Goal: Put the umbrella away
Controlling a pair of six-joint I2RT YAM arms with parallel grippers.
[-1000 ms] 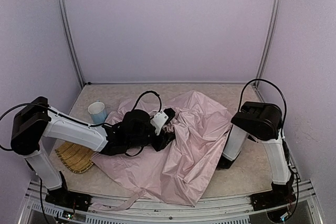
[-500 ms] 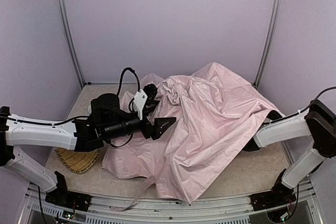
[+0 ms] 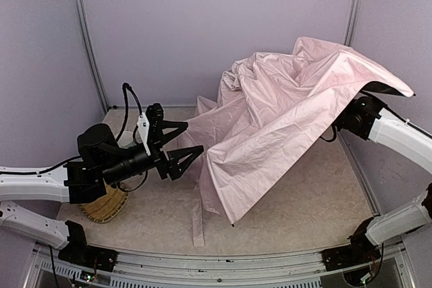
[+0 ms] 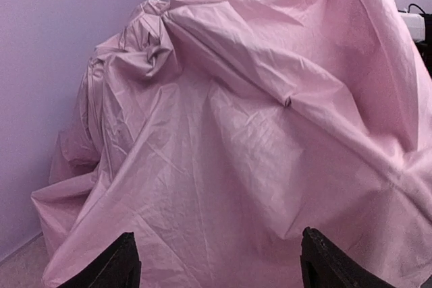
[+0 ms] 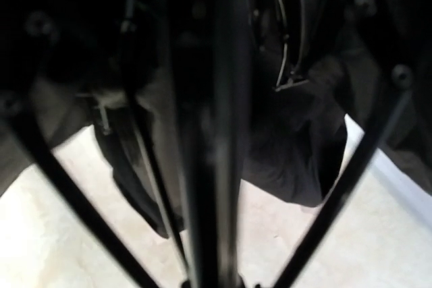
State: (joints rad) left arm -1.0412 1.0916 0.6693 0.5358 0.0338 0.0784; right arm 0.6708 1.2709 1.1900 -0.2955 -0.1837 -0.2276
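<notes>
The umbrella hangs in the air at the right, its pale pink canopy draping from the upper right down to the table's middle. A pink strap trails from it onto the table. My right gripper is tucked under the canopy's raised edge. In the right wrist view the black shaft runs straight up from my jaws, with thin ribs and black underside around it. My left gripper stands open just left of the fabric, touching nothing. The left wrist view is filled with pink canopy beyond both fingertips.
A woven straw basket lies under the left arm at the near left. Metal posts stand at the back corners against the lilac walls. The beige table shows below the lifted canopy.
The right arm has swung up and to the right, lifting the umbrella off the table. The left gripper has opened, let go of the fabric and drawn back to the left.
</notes>
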